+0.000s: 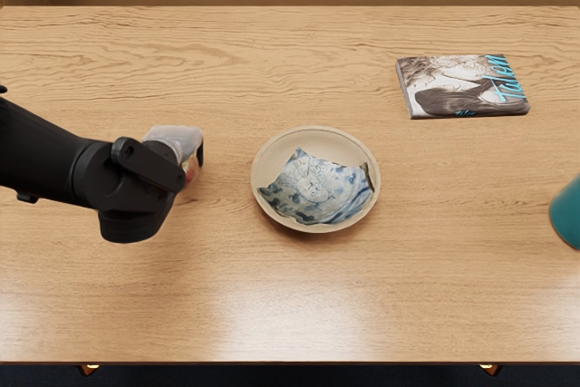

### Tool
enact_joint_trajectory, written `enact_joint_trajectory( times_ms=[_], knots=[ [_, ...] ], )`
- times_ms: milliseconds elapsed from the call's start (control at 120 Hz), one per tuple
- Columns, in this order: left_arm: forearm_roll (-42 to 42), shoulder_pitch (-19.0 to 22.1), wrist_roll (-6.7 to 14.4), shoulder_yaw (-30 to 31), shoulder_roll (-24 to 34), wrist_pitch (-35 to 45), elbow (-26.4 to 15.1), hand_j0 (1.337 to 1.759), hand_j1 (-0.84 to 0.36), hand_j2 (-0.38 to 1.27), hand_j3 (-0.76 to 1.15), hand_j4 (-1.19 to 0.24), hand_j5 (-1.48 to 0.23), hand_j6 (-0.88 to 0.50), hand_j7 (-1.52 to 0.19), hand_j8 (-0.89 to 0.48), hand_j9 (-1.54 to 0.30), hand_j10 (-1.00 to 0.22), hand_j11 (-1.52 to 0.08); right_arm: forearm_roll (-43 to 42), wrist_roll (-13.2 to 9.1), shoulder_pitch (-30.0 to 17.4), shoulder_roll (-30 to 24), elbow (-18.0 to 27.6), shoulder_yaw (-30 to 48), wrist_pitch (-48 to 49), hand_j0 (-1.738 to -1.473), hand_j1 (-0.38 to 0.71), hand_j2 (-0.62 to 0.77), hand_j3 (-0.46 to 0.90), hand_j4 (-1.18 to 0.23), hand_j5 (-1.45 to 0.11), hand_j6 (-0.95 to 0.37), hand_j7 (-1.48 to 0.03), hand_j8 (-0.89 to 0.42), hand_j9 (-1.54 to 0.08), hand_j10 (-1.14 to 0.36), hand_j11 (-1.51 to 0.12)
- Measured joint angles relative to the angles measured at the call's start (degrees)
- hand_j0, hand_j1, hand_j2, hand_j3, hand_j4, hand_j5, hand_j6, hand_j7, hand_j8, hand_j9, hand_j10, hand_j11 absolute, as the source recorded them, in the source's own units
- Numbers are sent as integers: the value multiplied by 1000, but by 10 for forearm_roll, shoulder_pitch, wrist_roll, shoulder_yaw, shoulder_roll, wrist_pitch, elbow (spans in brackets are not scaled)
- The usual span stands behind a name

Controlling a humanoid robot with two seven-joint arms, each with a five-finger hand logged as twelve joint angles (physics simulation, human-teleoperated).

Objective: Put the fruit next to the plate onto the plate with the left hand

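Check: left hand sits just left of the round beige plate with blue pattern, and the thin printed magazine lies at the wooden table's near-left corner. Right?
One error. The head view shows the thin printed magazine at the far right of the wooden table, not near-left. The left hand does sit just left of the round beige plate with blue pattern.

The only writing in view is on the cover of a book (462,85), which lies to the right of the plate (265,159) and farther back. Large light-blue letters run along the cover's right edge, over a drawing of faces. A smaller blue mark sits near its lower edge. Both are too blurred to read.
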Motion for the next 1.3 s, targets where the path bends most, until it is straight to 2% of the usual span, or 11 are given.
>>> enact_joint_trajectory(
  times_ms=[108, 300, 383, 475, 558, 833, 908, 1017, 1242, 1275, 1300],
  knots=[
    [-4, 0, 1, 0, 0, -1, 3, 1649, -337, 465, 0, -404, -1106, -103, -1081, -114, -1072, -365, -1067, 0, 0, 0, 0, 0, 0, 0, -1658, -307, -7, 0, -35, -45, -35, -45, -35, -45, -35, -45],
    [-8, -23, 0, 0, 0, -21, 4, 1643, -373, 487, 0, -338, -1227, -11, -1165, -24, -1161, -305, -1157, 0, 0, 0, 0, 0, 0, 0, -1658, -307, -7, 0, -35, -45, -35, -45, -35, -45, -35, -45],
    [-8, -41, 1, -1, 0, -38, 4, 1643, -345, 396, 0, -345, -1243, -24, -1187, -25, -1177, -311, -1173, 0, 0, 0, 0, 0, 0, 0, -1658, -307, -7, 0, -35, -45, -35, -45, -35, -45, -35, -45],
    [-8, -67, 1, -4, 0, -64, 3, 1643, -349, 441, 0, -348, -1266, -11, -1213, -19, -1194, -312, -1184, 0, 0, 0, 0, 0, 0, 0, -1658, -307, -7, 0, -35, -45, -35, -45, -35, -45, -35, -45],
    [-8, -88, 1, -9, 6, -87, 1, 1643, -313, 379, 0, -370, -1267, -27, -1220, -36, -1215, -321, -1189, 0, 0, 0, 0, 0, 0, 0, -1658, -307, -7, 0, -35, -45, -35, -45, -35, -45, -35, -45],
    [-22, -164, 1, -55, 29, -174, -7, 1644, -293, 385, 0, -381, -1304, -24, -1253, -14, -1275, -312, -1194, 0, 0, 0, 0, 0, 0, 0, -1658, -307, -7, 0, -35, -45, -35, -45, -35, -45, -35, -45],
    [-22, -187, 1, -67, 31, -199, -9, 1645, -282, 347, 0, -410, -1304, -52, -1240, -40, -1248, -348, -1191, 0, 0, 0, 0, 0, 0, 0, -1658, -307, -7, 0, -35, -45, -35, -45, -35, -45, -35, -45],
    [-24, -202, 1, -89, 29, -234, -12, 1645, -300, 417, 0, -396, -1315, -52, -1233, -51, -1243, -326, -1190, 0, 0, 0, 0, 0, 0, 0, -1658, -307, -7, 0, -35, -45, -35, -45, -35, -45, -35, -45],
    [-25, -228, 1, -140, 0, -269, -12, 1645, -270, 347, 0, -418, -1350, -71, -1239, -87, -1210, -368, -1197, 0, 0, 0, 0, 0, 0, 0, -1658, -307, -7, 0, -35, -45, -35, -45, -35, -45, -35, -45],
    [-25, -229, 1, -146, 0, -271, -12, 1645, -281, 428, 0, -413, -1354, -66, -1242, -82, -1213, -366, -1199, 0, 0, 0, 0, 0, 0, 0, -1658, -307, -7, 0, -35, -45, -35, -45, -35, -45, -35, -45],
    [-27, -229, 1, -150, 0, -272, -12, 1645, -280, 394, 0, -408, -1357, -60, -1244, -77, -1214, -358, -1199, 0, 0, 0, 0, 0, 0, 0, -1658, -307, -7, 0, -35, -45, -35, -45, -35, -45, -35, -45]
  ],
)
